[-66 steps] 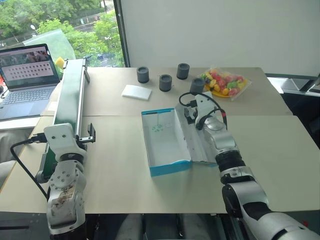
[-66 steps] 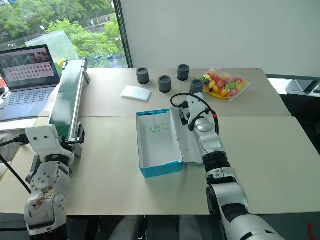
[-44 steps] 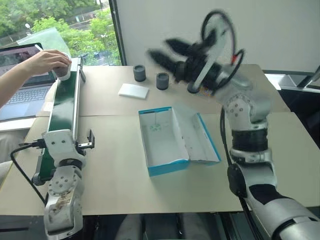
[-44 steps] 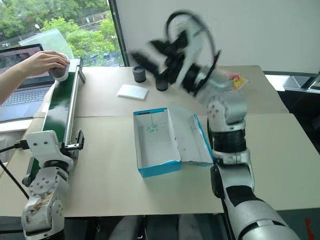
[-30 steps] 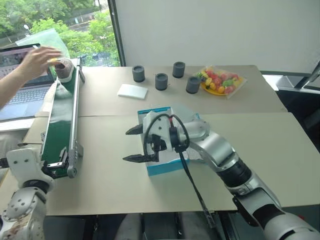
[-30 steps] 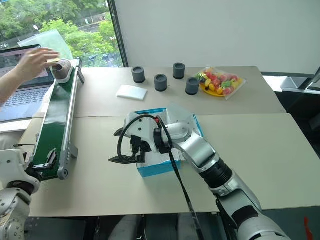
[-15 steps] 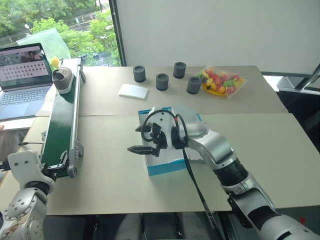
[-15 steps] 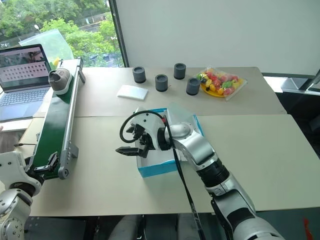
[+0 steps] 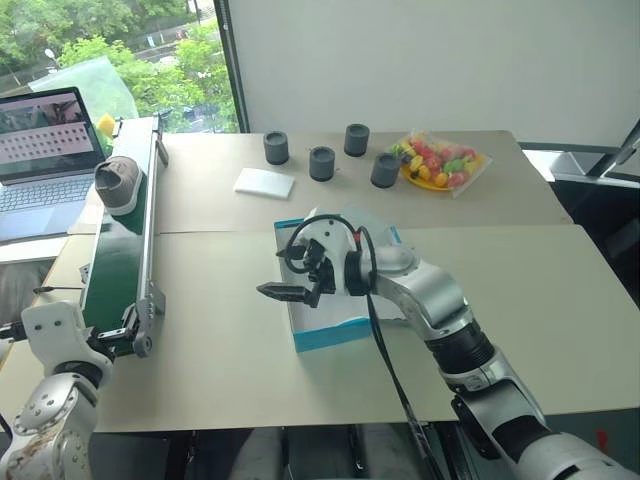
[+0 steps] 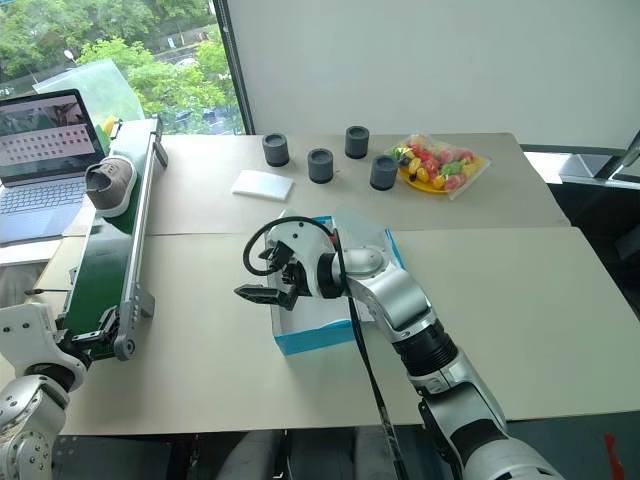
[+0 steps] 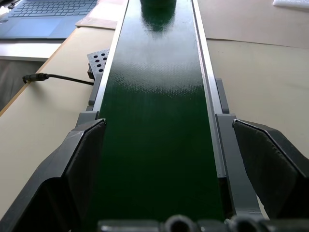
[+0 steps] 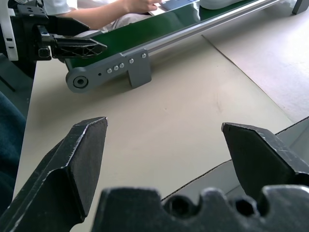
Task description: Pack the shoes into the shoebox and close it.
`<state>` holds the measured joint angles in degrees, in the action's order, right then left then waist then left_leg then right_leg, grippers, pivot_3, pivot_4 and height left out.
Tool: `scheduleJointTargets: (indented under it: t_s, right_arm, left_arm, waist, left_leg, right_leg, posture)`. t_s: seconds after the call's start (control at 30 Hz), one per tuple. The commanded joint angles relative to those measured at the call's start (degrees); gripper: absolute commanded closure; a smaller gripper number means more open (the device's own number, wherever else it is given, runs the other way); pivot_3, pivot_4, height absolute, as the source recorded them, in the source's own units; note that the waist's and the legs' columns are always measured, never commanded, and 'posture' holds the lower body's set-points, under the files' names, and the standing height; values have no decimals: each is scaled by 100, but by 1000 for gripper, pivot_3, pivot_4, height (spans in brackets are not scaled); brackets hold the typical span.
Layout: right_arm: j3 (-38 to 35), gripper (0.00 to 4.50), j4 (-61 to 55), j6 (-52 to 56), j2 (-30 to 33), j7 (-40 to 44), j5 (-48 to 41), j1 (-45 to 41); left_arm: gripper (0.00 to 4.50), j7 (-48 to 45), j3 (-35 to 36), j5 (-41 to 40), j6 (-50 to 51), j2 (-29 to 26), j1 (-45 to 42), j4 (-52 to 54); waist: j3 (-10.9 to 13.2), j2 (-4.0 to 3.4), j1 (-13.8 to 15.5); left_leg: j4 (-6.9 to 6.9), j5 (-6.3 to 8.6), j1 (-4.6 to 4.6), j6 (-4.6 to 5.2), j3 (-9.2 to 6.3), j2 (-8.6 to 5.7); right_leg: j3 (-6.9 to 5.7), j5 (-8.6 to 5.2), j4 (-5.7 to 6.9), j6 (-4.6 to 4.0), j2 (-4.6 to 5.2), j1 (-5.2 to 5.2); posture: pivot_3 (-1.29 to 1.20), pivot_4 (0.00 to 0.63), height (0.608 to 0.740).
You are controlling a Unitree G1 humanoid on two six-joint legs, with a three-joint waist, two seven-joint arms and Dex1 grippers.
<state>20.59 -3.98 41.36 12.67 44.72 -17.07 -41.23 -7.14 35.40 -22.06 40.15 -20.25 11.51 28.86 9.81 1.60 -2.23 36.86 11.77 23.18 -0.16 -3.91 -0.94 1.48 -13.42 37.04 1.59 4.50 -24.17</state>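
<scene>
We see one grey sneaker riding on the green conveyor belt that runs along the surface at about nine o'clock from the box, near the belt's far end. A laptop sits just beyond it at ten o'clock.

The cyan shoebox lies open near the middle of the surface, its lid folded out toward three o'clock. Our right claw hangs over the box's nine o'clock edge, pointing toward the belt, its fingers spread wide and holding nothing.

Our left claw sits at the near end of the belt, fingers released and straddling the belt's width, empty.

At twelve o'clock from the box stand four dark cylinders, a flat white pad and a bag of colourful sweets.
</scene>
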Motion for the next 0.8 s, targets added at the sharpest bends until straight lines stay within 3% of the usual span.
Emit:
scheduleJointTargets:
  t_s: [0.03, 0.8]
  right_arm:
    - [-150, 54, -147, -6, -38, -39, -75, 2]
    - [-241, 54, -209, 8, -155, -112, -132, -12]
  left_arm:
    - [0, 121, 167, 68, 6, -118, -60, -9]
    - [0, 197, 217, -232, 301, -46, -193, -164]
  waist:
    - [0, 0, 0]
    - [0, 1, 0]
  left_leg:
    - [0, 0, 0, 0, 0, 0]
    - [0, 0, 0, -1, -1, 0]
  right_leg:
    - [0, 0, 0, 0, 0, 0]
    - [0, 0, 0, 0, 0, 0]
  posture:
    - [0, 150, 727]
    - [0, 150, 727]
